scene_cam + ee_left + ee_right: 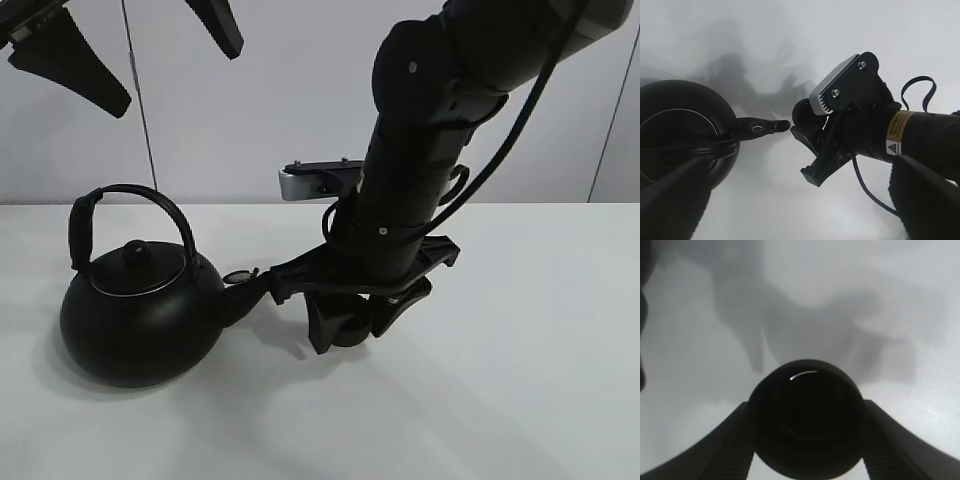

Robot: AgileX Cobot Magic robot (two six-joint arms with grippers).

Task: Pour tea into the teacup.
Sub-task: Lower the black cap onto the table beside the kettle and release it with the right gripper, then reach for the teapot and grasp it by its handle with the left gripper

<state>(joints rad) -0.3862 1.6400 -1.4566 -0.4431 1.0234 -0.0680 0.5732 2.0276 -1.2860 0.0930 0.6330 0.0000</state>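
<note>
**Obs 1:** Where's your cup relative to the large round black metal kettle?

**Obs 2:** The small round matte black teacup is on the kettle's spout side, just past the tip of the spout and apart from it. It's low, near the white table. You can't tell from here whether it touches the table.

**Obs 1:** What's your right end effector doing?

**Obs 2:** It's closed around the teacup, one finger pressed on each side of the rim. The cup sits upright, mouth up.

**Obs 1:** And your left one?

**Obs 2:** The left end effector hangs well above the kettle, over the arched handle. Its fingers are spread wide and it has hold of nothing.

**Obs 1:** How's the kettle sitting?

**Obs 2:** It's upright on the table, lid on, handle raised, with the spout pointing toward the held cup.
</note>
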